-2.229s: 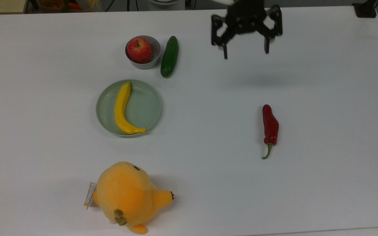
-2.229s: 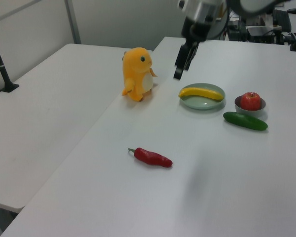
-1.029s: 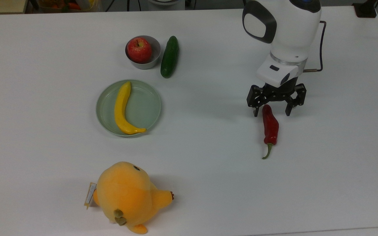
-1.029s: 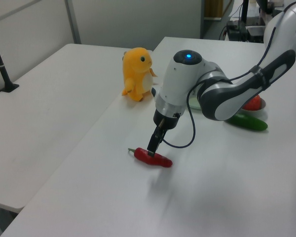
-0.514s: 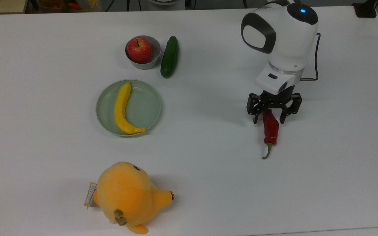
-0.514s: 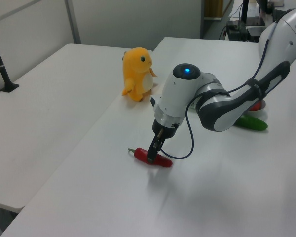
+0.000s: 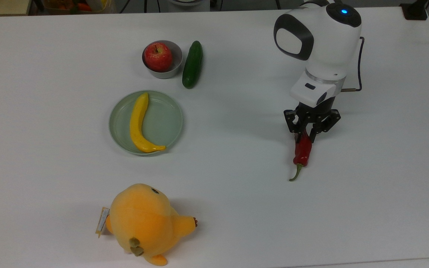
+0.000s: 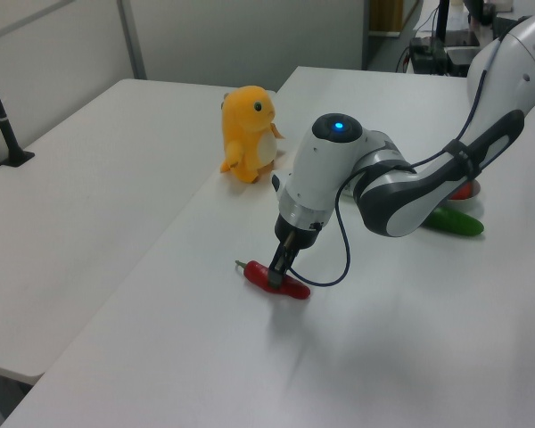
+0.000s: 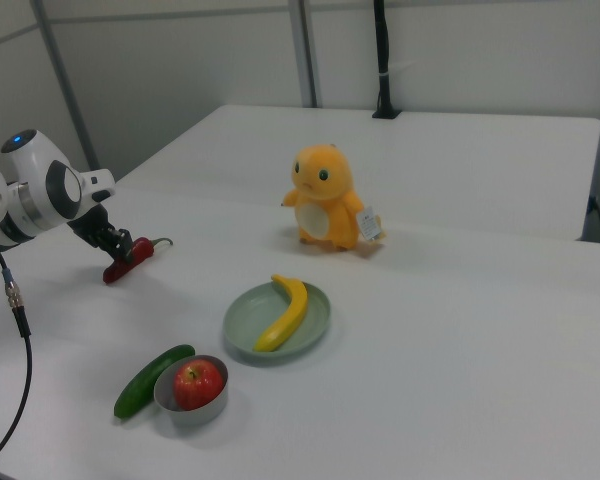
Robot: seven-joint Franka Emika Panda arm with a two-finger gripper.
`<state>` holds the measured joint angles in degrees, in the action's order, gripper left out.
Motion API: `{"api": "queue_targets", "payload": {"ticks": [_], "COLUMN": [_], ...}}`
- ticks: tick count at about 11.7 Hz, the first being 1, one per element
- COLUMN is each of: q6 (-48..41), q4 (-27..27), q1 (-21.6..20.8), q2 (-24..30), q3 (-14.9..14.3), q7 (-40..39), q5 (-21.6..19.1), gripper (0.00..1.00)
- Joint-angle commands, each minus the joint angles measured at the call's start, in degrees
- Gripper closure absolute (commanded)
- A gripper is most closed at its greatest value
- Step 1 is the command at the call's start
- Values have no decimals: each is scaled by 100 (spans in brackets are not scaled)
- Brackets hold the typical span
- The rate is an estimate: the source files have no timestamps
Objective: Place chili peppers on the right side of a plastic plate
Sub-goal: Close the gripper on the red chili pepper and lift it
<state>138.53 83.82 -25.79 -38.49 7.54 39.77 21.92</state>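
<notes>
Bright even overhead light; soft faint shadows; sharp focus.

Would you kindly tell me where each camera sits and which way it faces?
Top view: overhead, looking straight down at the table; the arm's wrist and hand show.
Left view: beside the table, raised, looking across at the chili pepper; arm and hand show.
Right view: the opposite side, looking over the plastic plate; wrist and hand show.
Left and right views share the plush toy.
</notes>
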Motion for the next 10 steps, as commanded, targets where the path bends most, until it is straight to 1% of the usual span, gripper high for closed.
{"api": "queue_targets", "payload": {"ticks": [1, 3, 6, 7, 8, 10], "q6": [52, 43, -71, -237, -508, -1062], "q4": [-76, -50, 169, 274, 284, 301], "q1": [-40, 4, 48, 65, 109, 197], "q2": [-89, 51, 604, 841, 1069, 1553], "q3": [-7, -7, -7, -7, -7, -7], "q7": [66, 75, 92, 92, 92, 83], "q5": [128, 93, -12, -65, -179, -582], "gripper": [100, 99, 99, 100, 100, 100]}}
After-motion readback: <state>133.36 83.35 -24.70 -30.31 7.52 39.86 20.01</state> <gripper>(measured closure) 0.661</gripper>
